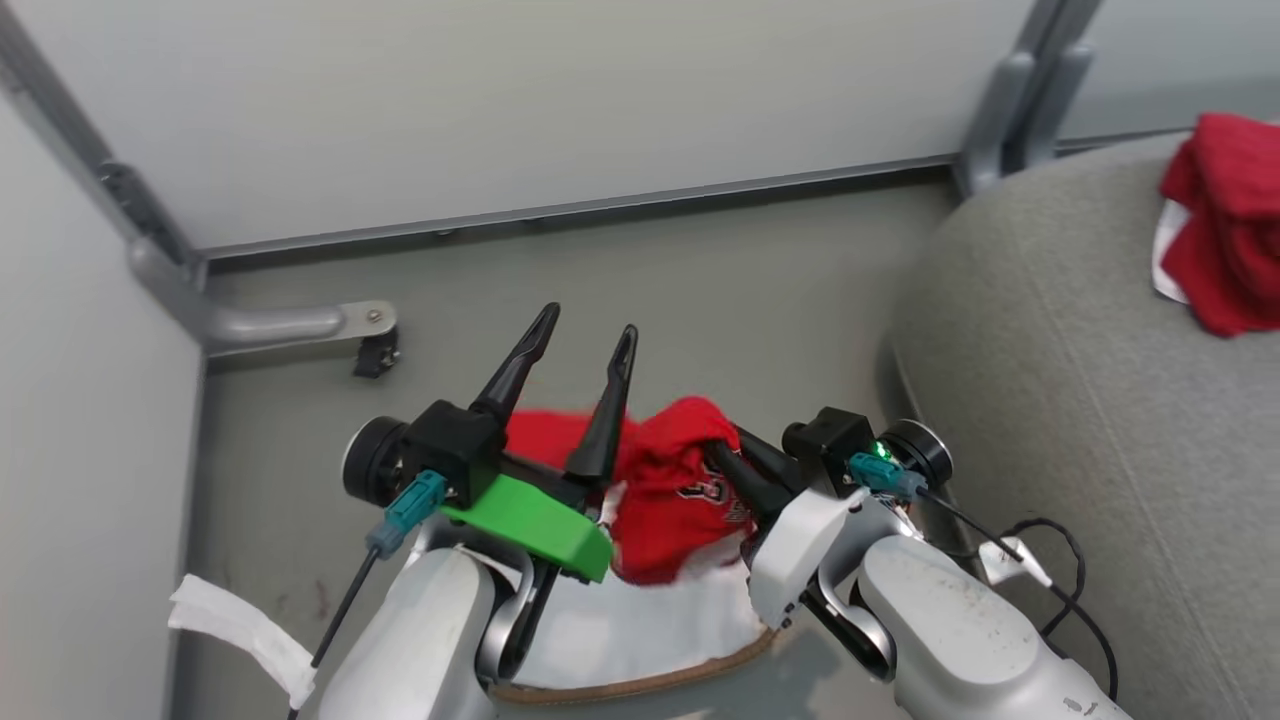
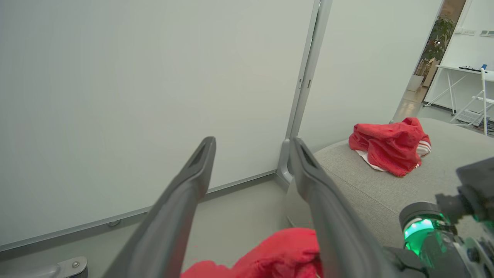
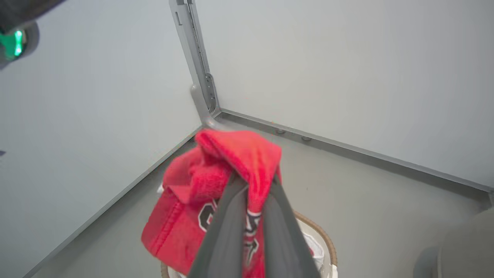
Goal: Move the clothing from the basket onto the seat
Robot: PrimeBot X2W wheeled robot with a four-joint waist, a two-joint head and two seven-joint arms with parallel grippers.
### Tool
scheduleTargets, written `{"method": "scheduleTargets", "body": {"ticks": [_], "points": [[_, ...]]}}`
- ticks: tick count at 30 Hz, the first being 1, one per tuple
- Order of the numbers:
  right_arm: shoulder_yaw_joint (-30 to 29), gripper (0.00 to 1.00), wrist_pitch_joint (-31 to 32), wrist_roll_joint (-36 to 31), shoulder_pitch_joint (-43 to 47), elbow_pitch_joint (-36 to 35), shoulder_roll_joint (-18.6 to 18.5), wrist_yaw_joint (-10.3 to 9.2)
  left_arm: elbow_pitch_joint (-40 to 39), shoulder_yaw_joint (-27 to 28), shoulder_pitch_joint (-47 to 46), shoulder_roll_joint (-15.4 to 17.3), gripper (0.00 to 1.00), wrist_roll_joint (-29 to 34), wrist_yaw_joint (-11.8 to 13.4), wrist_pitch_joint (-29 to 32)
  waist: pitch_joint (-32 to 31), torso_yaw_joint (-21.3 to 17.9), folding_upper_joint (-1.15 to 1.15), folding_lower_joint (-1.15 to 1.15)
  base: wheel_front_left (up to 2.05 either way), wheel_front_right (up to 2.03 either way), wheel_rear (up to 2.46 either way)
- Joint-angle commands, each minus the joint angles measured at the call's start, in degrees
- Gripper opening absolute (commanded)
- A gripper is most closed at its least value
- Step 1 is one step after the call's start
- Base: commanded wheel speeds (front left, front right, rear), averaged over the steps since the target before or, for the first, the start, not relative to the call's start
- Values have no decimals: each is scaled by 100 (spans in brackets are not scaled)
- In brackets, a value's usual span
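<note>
Right gripper (image 3: pixel 252 181): fingers clamped on red numbered garment (image 3: pixel 185 216), held above the basket (image 3: pixel 328 239). Left gripper (image 1: pixel 590 325): fingers spread, empty. Second garment (image 1: pixel 1225 220) lies on the seat (image 1: pixel 1050 350). Risk: trailing fabric snags the rim and slips the narrow pinch.

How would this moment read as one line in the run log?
right gripper: shut on numbered red jersey, held above basket | left gripper: open, empty | one red garment on sofa

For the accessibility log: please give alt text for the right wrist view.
The right tool is shut on a red jersey with dark numerals, held above the white basket with a brown woven rim. Behind, grey floor meets pale wall panels at a corner post.
</note>
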Motion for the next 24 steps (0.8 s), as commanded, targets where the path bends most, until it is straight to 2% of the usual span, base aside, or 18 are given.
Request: {"method": "scheduleTargets", "body": {"ticks": [1, 6, 16, 24], "points": [[-47, 0, -2, -62, 112, -93, -19, -8, 20, 101, 97, 13, 100, 70, -16, -1, -15, -683, 0, 0, 0, 0, 0], [-195, 0, -2, -179, 377, -391, -14, -8, 56, 362, 251, 13, 100, 229, -50, -1, -82, -1537, 0, 0, 0, 0, 0], [-404, 0, -2, -149, 807, -970, -17, -8, 45, 495, 510, 15, 100, 338, -72, -1, -199, -3073, 0, 0, 0, 0, 0], [-1147, 0, -2, -394, 1114, -1539, -12, -8, 182, -110, 95, 24, 100, 261, -76, -1, 82, -3258, 0, 0, 0, 0, 0]]}}
